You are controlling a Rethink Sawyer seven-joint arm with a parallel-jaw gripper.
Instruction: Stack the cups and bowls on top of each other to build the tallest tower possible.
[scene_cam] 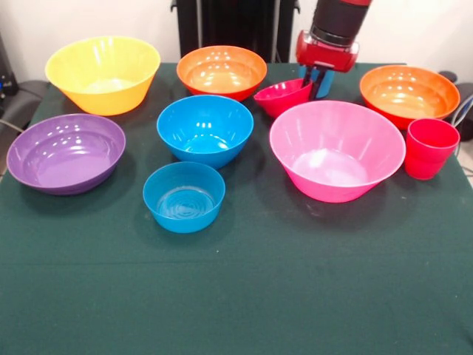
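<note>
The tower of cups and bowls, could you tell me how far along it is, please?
Nothing is stacked yet. The gripper is down at the small magenta-red bowl, which sits tilted; whether it is gripped is unclear. The yellow bowl, pink bowl and red cup all stand apart on the table.

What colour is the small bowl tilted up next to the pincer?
Magenta-red bowl, seen best in the front view.

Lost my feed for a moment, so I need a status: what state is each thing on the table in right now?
yellow bowl: upright, empty
purple bowl: upright, empty
two orange-red bowls: upright, empty
medium blue bowl: upright, unstacked
small blue bowl: upright, unstacked
pink bowl: upright, empty
small magenta-red bowl: tilted
red cup: upright
gripper: low at the magenta-red bowl's rim
</note>
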